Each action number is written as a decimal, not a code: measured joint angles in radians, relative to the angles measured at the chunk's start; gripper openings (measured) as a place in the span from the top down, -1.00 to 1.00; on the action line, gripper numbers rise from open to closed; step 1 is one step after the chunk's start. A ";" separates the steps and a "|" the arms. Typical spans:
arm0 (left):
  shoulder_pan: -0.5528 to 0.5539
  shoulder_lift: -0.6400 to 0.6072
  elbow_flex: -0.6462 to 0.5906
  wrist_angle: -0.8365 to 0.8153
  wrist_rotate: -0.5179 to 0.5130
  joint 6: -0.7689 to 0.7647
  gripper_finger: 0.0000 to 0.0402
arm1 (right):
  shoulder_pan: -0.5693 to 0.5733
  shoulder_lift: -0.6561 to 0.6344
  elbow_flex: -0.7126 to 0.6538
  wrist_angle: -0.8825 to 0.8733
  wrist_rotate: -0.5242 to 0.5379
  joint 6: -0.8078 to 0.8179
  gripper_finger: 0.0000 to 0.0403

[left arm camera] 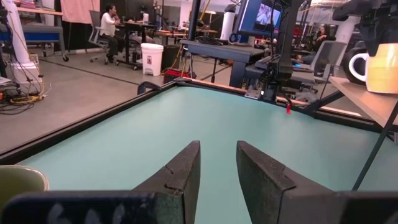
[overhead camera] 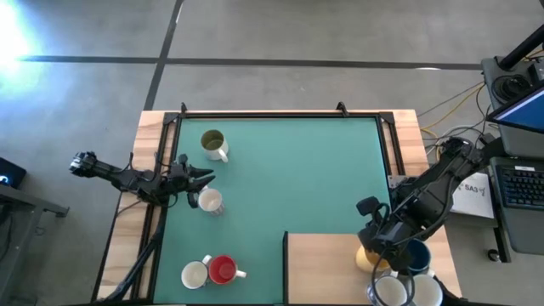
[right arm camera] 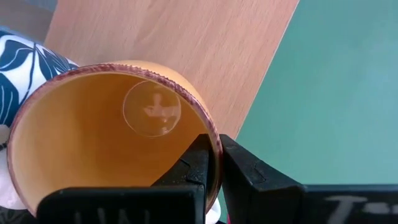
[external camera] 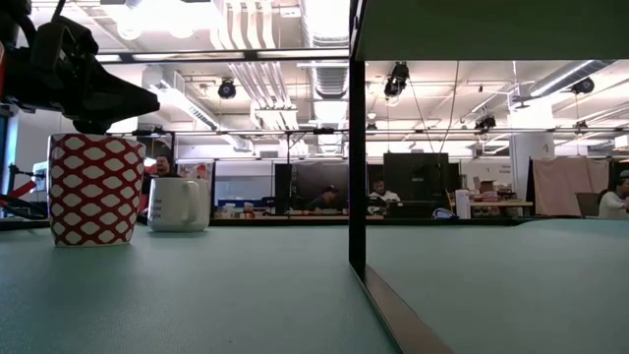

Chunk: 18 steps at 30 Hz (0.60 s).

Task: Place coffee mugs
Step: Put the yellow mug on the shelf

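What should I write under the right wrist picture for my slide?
The right tool pinches the orange mug by its rim, above the wooden shelf.

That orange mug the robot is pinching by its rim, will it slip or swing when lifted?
The orange mug looks glazed and rigid, so the right gripper, shut on one thin wall, may slip. Held off-centre, it would probably tilt. It looks like ceramic, so a drop onto the wooden shelf might chip it.
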 joint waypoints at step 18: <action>0.000 0.000 0.000 0.000 0.000 0.000 0.57 | 0.000 0.009 0.025 -0.040 0.001 0.055 0.91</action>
